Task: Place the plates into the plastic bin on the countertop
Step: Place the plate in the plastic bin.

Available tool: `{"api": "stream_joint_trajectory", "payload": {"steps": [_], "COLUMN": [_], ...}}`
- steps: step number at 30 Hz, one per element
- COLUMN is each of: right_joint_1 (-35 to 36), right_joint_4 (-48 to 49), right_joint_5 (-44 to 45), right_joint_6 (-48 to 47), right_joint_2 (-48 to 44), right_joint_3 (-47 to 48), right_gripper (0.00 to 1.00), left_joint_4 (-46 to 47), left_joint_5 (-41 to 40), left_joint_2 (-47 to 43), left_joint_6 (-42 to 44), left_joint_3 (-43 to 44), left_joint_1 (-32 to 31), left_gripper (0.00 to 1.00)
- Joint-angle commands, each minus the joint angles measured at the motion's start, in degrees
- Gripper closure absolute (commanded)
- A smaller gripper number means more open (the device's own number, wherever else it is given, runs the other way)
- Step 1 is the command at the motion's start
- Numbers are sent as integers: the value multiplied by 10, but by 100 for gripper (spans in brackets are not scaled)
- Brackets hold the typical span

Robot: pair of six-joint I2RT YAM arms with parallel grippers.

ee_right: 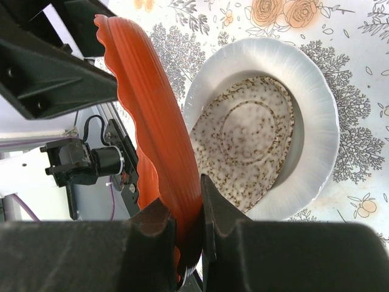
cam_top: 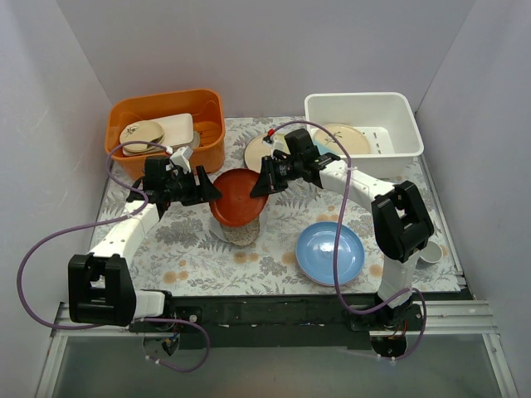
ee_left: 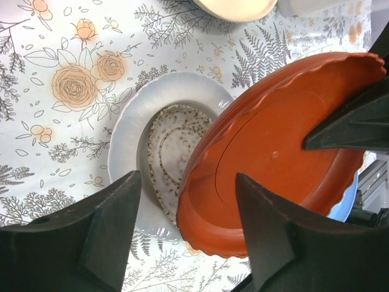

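Note:
The dark red scalloped plate point(cam_top: 239, 197) hangs tilted on edge above the countertop point(cam_top: 182, 249). My right gripper point(cam_top: 264, 184) is shut on its right rim, seen clamped in the right wrist view point(ee_right: 189, 243). My left gripper point(cam_top: 209, 192) is open at the plate's left rim, with its fingers spread on either side of that edge point(ee_left: 187, 182). Below the plate a speckled plate point(ee_left: 170, 152) lies in a white scalloped plate point(ee_left: 130, 128). A blue plate point(cam_top: 330, 253) lies at the front right. The white plastic bin point(cam_top: 365, 101) at the back right holds a cream plate point(cam_top: 342, 138).
An orange tub point(cam_top: 166, 108) with cream dishes stands at the back left. Another cream plate point(cam_top: 259, 149) lies on the countertop behind the grippers. A white cup point(cam_top: 427, 255) sits beside the right arm's base. Grey walls close in the sides and back.

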Motion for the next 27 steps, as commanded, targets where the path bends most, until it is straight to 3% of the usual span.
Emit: {"api": "stream_joint_trajectory", "payload": {"steps": [1,5,7,27], "right_joint_1": [3,3,3,-16], "right_joint_4": [24,24,24,-17], "right_joint_5": [-15,-16,-16,13], "right_joint_6": [-5,-5,-5,-29], "right_joint_2": [-3,-2,-1,-6], "right_joint_3": [-2,-2,-2,18], "right_gripper": [99,99,99,99], "left_joint_4": [6,4,4,16], "left_joint_5": [3,2,-1,-8], "left_joint_2": [-26,-32,-33,-66], "left_joint_6": [7,9,9,9], "left_joint_3": [1,0,0,-6], "left_joint_1": [1,1,1,1], "left_gripper": [28,7,2,2]}}
